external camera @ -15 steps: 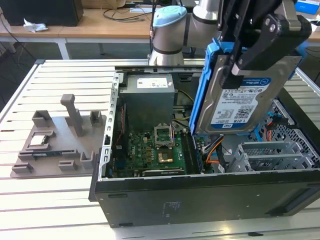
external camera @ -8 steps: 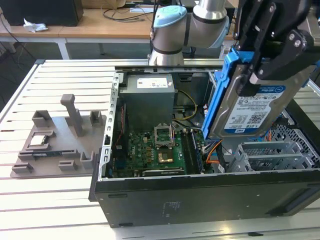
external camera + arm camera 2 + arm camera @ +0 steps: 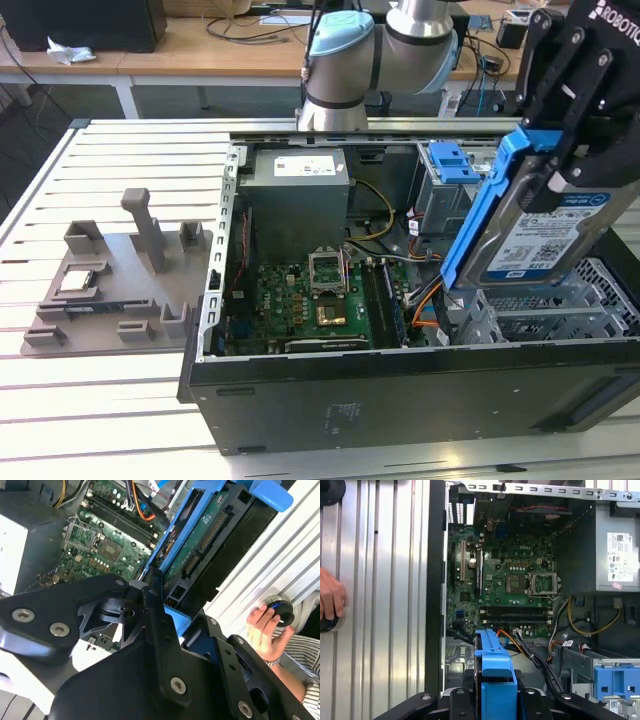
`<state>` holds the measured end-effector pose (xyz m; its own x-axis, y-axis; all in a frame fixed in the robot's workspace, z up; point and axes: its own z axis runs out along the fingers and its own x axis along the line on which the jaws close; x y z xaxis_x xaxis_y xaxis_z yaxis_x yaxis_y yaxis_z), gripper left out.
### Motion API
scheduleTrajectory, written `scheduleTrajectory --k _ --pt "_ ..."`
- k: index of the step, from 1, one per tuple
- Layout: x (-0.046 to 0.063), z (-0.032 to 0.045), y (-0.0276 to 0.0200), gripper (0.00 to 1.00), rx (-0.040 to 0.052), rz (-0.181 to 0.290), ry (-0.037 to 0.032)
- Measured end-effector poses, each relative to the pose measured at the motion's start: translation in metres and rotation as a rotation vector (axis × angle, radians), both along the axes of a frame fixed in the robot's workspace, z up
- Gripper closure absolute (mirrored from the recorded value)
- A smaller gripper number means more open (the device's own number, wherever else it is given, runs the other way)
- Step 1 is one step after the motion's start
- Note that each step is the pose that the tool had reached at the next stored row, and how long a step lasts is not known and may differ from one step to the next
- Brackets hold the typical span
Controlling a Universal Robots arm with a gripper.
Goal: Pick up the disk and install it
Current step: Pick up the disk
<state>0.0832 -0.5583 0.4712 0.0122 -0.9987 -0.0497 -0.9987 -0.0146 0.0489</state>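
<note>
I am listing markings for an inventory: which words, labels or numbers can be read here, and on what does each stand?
disk, held by the claw: white-and-blue barcode label, print too small to read.
power-supply box: white sticker, print too small to read.
claw, on its housing: white capitals, a maker's name cut off at the picture's edge, left unquoted.
motherboard: a maker's mark, left unquoted; other markings too fine to read.

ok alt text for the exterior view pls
A black end effector holds a flat silver hard drive with blue plastic rails, tilted, above an open black computer case on a slatted metal table; a grey fixture tray lies at the exterior view's left.
</note>
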Motion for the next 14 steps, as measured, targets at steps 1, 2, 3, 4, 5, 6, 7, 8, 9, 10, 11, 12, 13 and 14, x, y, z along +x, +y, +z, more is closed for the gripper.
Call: scheduleTrajectory --k 1,2,3,4,5,6,7,8,9,10,11,12,13,14 --pt "0.004 -0.0005 0.0004 0.63 -0.0001 0.0 0.0" --pt "0.008 -0.0011 0.0008 0.63 0.0001 0.0 0.0" --pt "0.011 -0.0016 0.0012 0.63 -0.0001 0.0 0.0001" --pt "0.015 -0.0022 0.0017 0.63 -0.0003 0.0 0.0" --pt "0.02 -0.0033 0.0025 0.63 -0.0007 0.0 0.0" --pt "0.024 -0.004 0.003 0.63 -0.001 0.0 0.0" --pt "0.029 -0.0054 0.0039 0.63 -0.0017 0.0 0.0" --pt "0.034 -0.007 0.0044 0.63 -0.0021 0.0 0.0" --pt "0.038 -0.0085 0.0048 0.63 -0.0026 0.0 0.0" --pt "0.042 -0.0101 0.0052 0.63 -0.0033 0.0 0.0" --pt "0.044 -0.0112 0.0054 0.63 -0.0037 0.0 0.0001" --pt "0.046 -0.0121 0.0054 0.63 -0.0042 0.0 0.0001" --pt "0.047 -0.0121 0.0054 0.63 -0.0049 0.0 0.0001" --pt "0.047 -0.0125 0.0054 0.63 -0.0062 -0.008 0.0001"
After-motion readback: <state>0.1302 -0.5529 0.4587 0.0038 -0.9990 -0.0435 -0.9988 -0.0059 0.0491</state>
